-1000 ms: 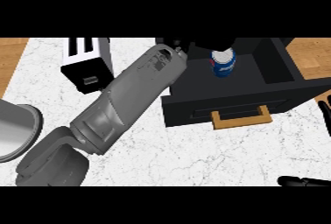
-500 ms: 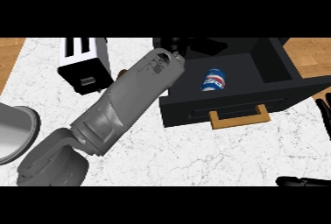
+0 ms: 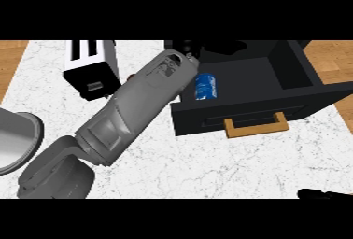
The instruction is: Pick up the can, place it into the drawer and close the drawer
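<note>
one drawer (image 3: 276,74) stands open at the upper right of the marble counter (image 3: 207,168). its black front wall and wooden handle (image 3: 257,126) face the view's lower edge. bare marble lies in front of the handle, out to the near edge and the right edge. on the left, a toaster (image 3: 88,65) sits near the far edge and a grey pot (image 3: 14,140) is cut by the left edge. my left forearm (image 3: 131,112) crosses the counter on a diagonal between them and the drawer.

the can (image 3: 205,86) lies inside the drawer on its floor, close to the left wall and just beside my left wrist, with free floor to its right. it is blue with white markings. its long axis runs nearly from the far wall toward the front wall, the far end leaning slightly left. i cannot tell which end is the lid.

my left hand (image 3: 189,47) shows only as a dark shape at the drawer's far left corner, apart from the can, and i cannot tell its state. my right hand (image 3: 324,193) barely shows at the lower right edge, its state also unclear.
</note>
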You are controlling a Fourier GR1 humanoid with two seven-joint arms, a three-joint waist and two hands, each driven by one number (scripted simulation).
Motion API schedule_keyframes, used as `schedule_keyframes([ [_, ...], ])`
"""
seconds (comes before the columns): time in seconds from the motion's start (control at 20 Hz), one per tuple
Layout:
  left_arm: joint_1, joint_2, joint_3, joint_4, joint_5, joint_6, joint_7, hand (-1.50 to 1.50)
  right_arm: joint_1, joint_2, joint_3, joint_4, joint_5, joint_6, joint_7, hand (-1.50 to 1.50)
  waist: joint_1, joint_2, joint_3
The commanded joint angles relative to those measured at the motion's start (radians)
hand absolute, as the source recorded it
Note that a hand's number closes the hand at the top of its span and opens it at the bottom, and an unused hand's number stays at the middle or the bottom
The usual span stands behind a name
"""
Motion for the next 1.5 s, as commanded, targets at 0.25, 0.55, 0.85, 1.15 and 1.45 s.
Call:
schedule_keyframes([
  [0.25,0.013,0.000,0.028,-0.038,0.082,0.009,-0.063,-1.50,0.002,-0.055,0.093,-0.027,0.232,0.008,-0.098,-1.50,0.032,-0.007,0.000],
  [0.55,-0.016,0.000,0.010,-0.072,0.108,0.059,-0.057,-1.50,-0.085,-0.113,0.154,0.032,0.471,-0.038,-0.086,-1.50,0.066,-0.013,-0.001],
  [0.85,0.010,0.000,0.017,-0.058,0.109,0.033,-0.089,-1.50,-0.139,-0.130,0.261,0.111,0.701,-0.085,-0.075,-1.50,0.093,-0.018,-0.002],
  [1.15,-0.010,0.000,0.006,-0.114,0.079,0.075,-0.004,-1.50,-0.168,-0.138,0.320,0.336,0.892,-0.185,-0.134,-1.50,0.131,-0.030,-0.001],
  [1.45,0.023,0.095,0.006,-0.186,0.042,0.040,0.076,-1.50,-0.278,-0.033,0.364,0.554,1.029,-0.331,-0.081,-1.50,0.149,-0.033,-0.002],
])
